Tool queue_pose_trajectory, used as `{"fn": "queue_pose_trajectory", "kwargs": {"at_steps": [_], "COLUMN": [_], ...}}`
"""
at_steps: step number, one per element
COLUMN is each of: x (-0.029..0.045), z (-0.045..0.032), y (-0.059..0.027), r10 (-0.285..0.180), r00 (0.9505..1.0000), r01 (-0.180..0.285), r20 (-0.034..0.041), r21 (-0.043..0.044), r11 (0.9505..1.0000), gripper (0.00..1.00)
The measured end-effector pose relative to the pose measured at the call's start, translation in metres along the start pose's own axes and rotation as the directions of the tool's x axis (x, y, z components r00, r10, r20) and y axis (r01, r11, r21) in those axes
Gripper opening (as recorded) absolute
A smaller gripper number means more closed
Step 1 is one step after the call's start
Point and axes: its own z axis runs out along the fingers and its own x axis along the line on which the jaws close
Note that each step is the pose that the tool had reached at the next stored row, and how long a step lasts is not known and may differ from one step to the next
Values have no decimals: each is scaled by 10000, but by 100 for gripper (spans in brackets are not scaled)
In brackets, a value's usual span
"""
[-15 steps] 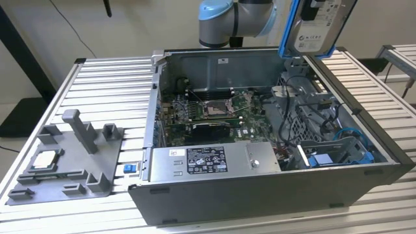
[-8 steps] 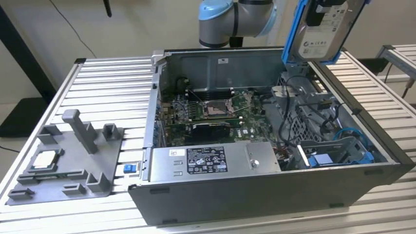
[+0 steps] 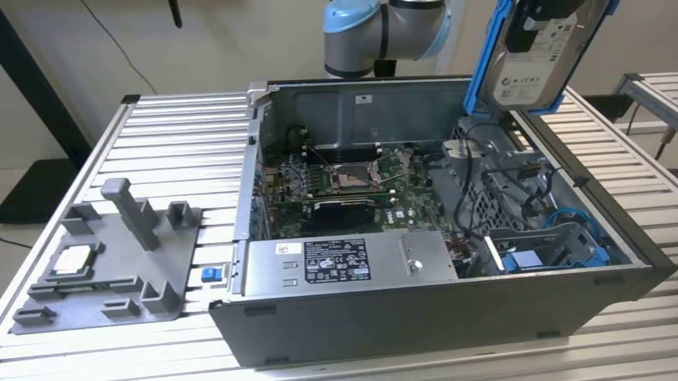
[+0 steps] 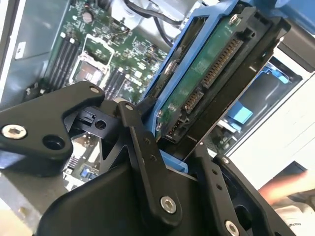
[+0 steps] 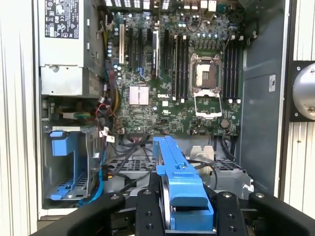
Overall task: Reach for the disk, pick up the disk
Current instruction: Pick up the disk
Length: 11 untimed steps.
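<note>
Black gripper (image 5: 189, 216) fingers are sitting closest to the lens in both wrist views, pinching the disk (image 5: 179, 189) by its bright blue frame from either side. Seen in the second wrist view, the gripper (image 4: 179, 157) is clamping the drive's lower end, with the disk (image 4: 206, 73) showing its green circuit board and connector edge. From the exterior view, the disk (image 3: 541, 51) is hanging upright in the air, raised above the far corner of the open computer case (image 3: 424, 309) on the exterior view's right, its white label facing the camera. Beneath it, the motherboard (image 3: 350, 178) is lying exposed inside the case, and an empty blue drive bracket (image 3: 551, 254) is sitting in the near bay. A grey fixture tray (image 3: 106, 262) is resting on the slatted metal table (image 3: 180, 127), on the exterior view's left, holding a small square silver chip (image 3: 69, 260).
</note>
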Motion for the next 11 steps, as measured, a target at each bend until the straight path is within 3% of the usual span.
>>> {"fn": "queue_pose_trajectory", "kwargs": {"at_steps": [2, 6, 11], "x": [54, 155, 319], "z": [-3, -10, -15], "y": [0, -2, -4], "r10": [1, 1, 1], "r00": [10000, 9998, 9998], "r01": [-1, -1, -1], "r20": [-33, -176, -187], "r21": [1, 2, 2], "r11": [10000, 10000, 10000], "gripper": [0, 0, 0]}}
